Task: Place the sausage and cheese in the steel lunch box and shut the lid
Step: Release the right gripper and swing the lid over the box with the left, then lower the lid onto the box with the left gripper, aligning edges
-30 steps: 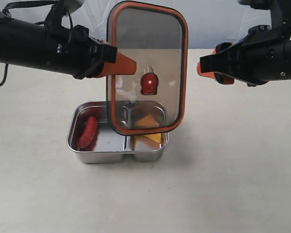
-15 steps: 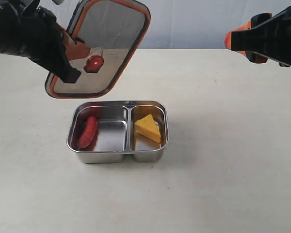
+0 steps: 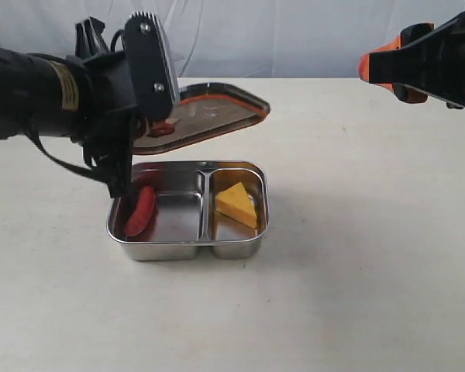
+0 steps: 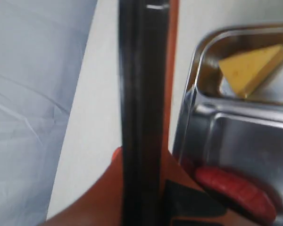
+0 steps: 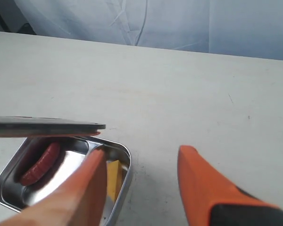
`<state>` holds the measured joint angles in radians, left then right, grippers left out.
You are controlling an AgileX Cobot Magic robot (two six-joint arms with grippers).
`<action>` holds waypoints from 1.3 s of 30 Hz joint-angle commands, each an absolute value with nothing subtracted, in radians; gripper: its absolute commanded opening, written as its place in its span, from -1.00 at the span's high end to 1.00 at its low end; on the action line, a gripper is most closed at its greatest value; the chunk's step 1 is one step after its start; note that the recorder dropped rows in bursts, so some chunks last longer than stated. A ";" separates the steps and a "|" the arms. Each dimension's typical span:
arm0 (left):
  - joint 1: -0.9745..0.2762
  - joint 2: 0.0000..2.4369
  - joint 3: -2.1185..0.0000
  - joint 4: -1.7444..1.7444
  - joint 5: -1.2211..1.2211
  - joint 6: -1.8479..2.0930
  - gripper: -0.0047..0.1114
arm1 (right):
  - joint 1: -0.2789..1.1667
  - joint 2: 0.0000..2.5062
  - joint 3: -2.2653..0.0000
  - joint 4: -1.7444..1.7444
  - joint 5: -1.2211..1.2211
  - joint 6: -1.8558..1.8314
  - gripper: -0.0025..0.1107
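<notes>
The steel lunch box (image 3: 187, 246) sits open on the table. The dark red sausage (image 3: 140, 211) lies in its left compartment, and the yellow cheese wedge (image 3: 236, 204) in the right one. My left gripper (image 3: 149, 128) is shut on the left end of the smoky lid (image 3: 217, 108), holding it nearly flat just above the box's back left. In the left wrist view the lid (image 4: 140, 94) shows edge-on between the orange fingers, with the sausage (image 4: 236, 190) and cheese (image 4: 250, 68) beyond. My right gripper (image 3: 372, 68) hovers open at the upper right, empty; its wrist view shows the box (image 5: 125, 157).
The beige table (image 3: 356, 256) extends around the box on all sides. A pale cloth backdrop (image 3: 294, 35) hangs behind the table's far edge. My left arm's dark body (image 3: 31, 101) reaches in over the table's left side.
The left gripper has turned the lid from upright to nearly flat and lowered it towards the box. The right gripper pulled back to the upper right and has held still since.
</notes>
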<state>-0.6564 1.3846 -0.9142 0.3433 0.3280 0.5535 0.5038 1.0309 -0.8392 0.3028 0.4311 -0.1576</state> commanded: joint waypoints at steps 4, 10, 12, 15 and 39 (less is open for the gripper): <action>-0.782 1.432 -0.908 0.983 0.523 -0.122 0.92 | 0.497 1.024 -0.845 0.293 0.423 -0.156 0.15; -0.899 1.519 -0.908 1.068 0.625 -0.208 0.92 | 0.497 1.024 -0.845 0.293 0.425 -0.156 0.15; -0.932 1.559 -0.908 1.095 0.649 -0.239 0.92 | 0.497 1.024 -0.845 0.293 0.425 -0.156 0.15; -0.976 1.610 -0.908 1.233 0.732 -0.408 0.92 | 0.497 1.024 -0.845 0.293 0.441 -0.156 0.15; -1.161 1.733 -0.906 1.428 0.961 -0.699 0.92 | 0.497 1.024 -0.845 0.259 0.496 -0.156 0.15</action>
